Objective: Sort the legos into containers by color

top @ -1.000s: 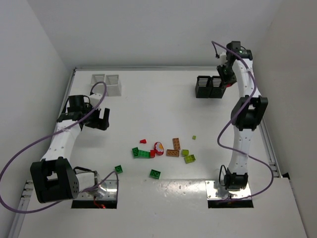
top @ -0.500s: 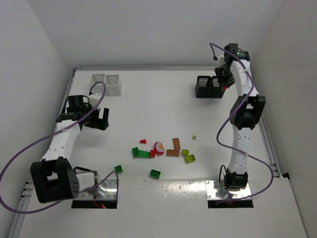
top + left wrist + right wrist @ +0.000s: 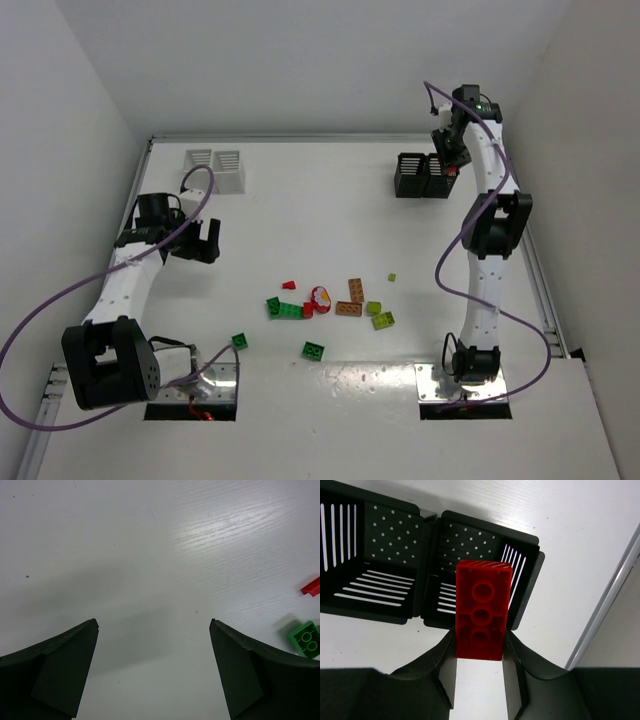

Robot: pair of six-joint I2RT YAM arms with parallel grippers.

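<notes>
1. The step in hand was the delivery of one piece. The right fingers (image 3: 434, 662) were closed on a red brick (image 3: 482, 611) and gripped it by its two long sides, with its hollow underside facing the wrist camera.
2. The red brick hung above the pair of black bins (image 3: 421, 176) at the far right of the tabletop (image 3: 300, 210). In the wrist view it lay over the right-hand bin (image 3: 470, 542), close to that bin's near wall.
3. That bin seemed to be empty, but the brick hid part of its floor, so I could not be sure.
4. In my judgement, the next move called for a short shift over the middle of the opening. After that the fingers would need to open, low enough that the brick would not bounce out.
5. The left fingers (image 3: 60, 672) stood wide apart and held nothing. They hovered over bare tabletop, with a green brick (image 3: 305, 639) and a small red piece (image 3: 312, 586) at the right edge of their view.
6. The loose bricks (image 3: 349, 309) lay scattered in the middle of the tabletop, well apart from the white bins (image 3: 214, 165) at the far left. Most of the sorting was therefore not yet done.
</notes>
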